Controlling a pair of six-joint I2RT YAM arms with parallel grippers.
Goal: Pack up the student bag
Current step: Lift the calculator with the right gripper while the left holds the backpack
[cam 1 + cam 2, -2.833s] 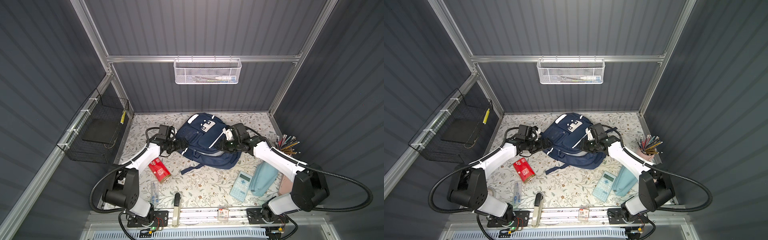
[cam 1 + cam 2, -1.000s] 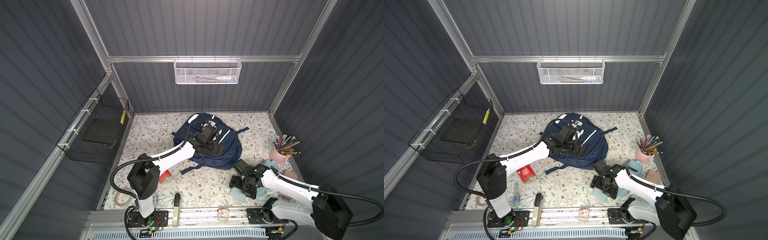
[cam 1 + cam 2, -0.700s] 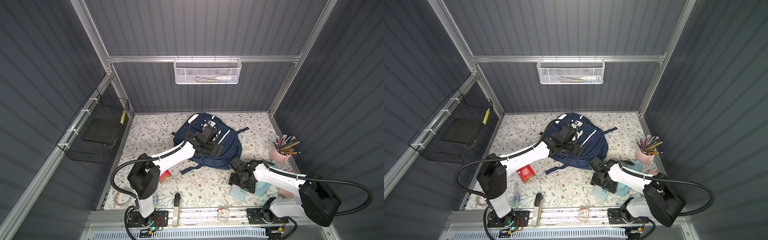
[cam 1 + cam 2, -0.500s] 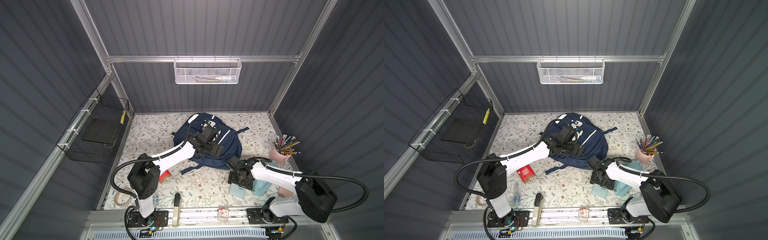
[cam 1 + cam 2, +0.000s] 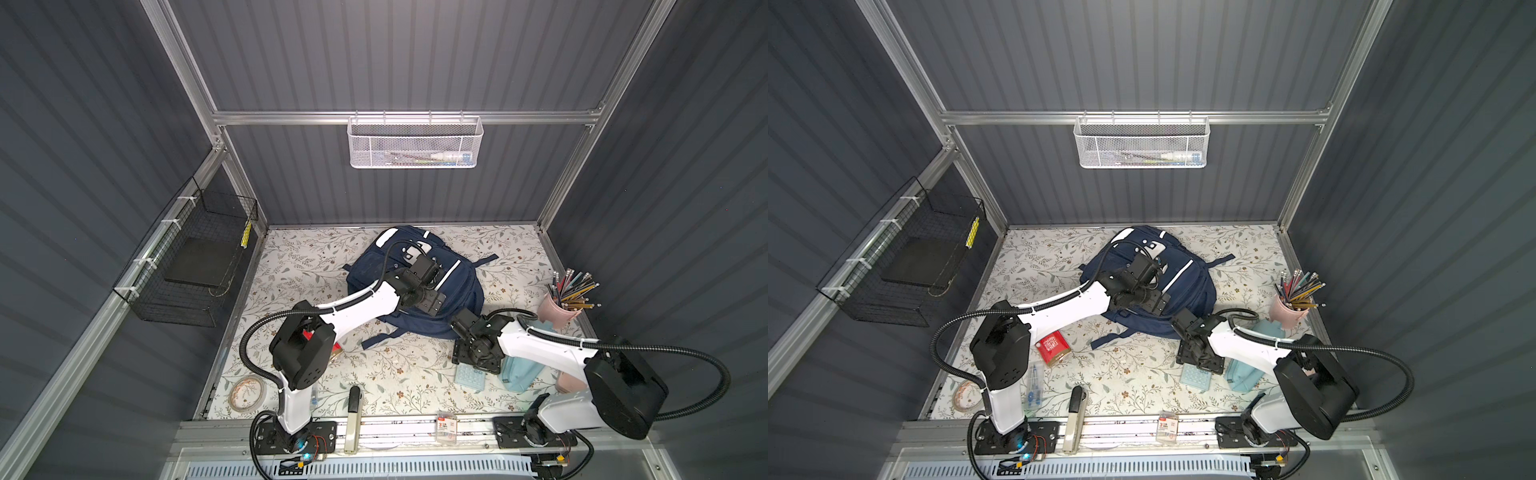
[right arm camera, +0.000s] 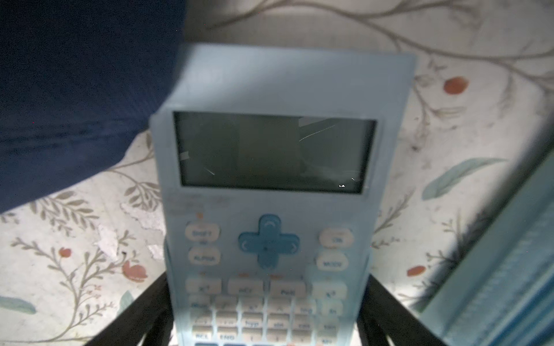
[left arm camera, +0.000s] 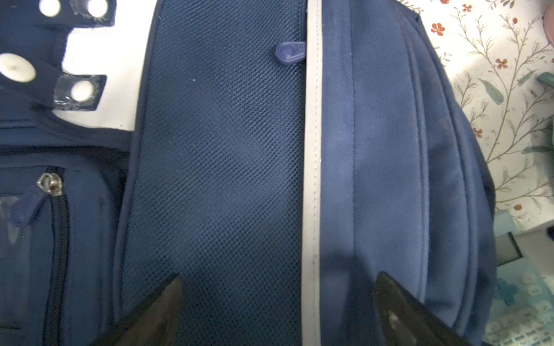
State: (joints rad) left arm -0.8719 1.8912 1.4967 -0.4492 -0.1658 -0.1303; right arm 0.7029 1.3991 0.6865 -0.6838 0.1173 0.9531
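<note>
- At the near side of the worktop [image 5: 395, 376], our right gripper [image 5: 476, 365] stands over the light-blue calculator [image 5: 469, 380]. Its jaws sit against both long edges, so it looks pinched across its width. We cannot tell whether it has left the surface.
- The calculator's long axis runs near to far, with the screen end pointing at the bag's near edge. A pale-blue pencil pouch [image 5: 519, 374] lies just beside it on the right.
- Farther back and to the left, the student bag [image 5: 465, 291] lies flat at the worktop's middle, close to that screen end.
- Over its front panel our left gripper [image 7: 278, 287] hangs spread wide, holding nothing, its jaws either side of the white stripe [image 7: 311, 149].
- We judge the carry to be short, away and leftward. No open pocket shows, so the left arm, being nearer, would likely have to open one.
</note>
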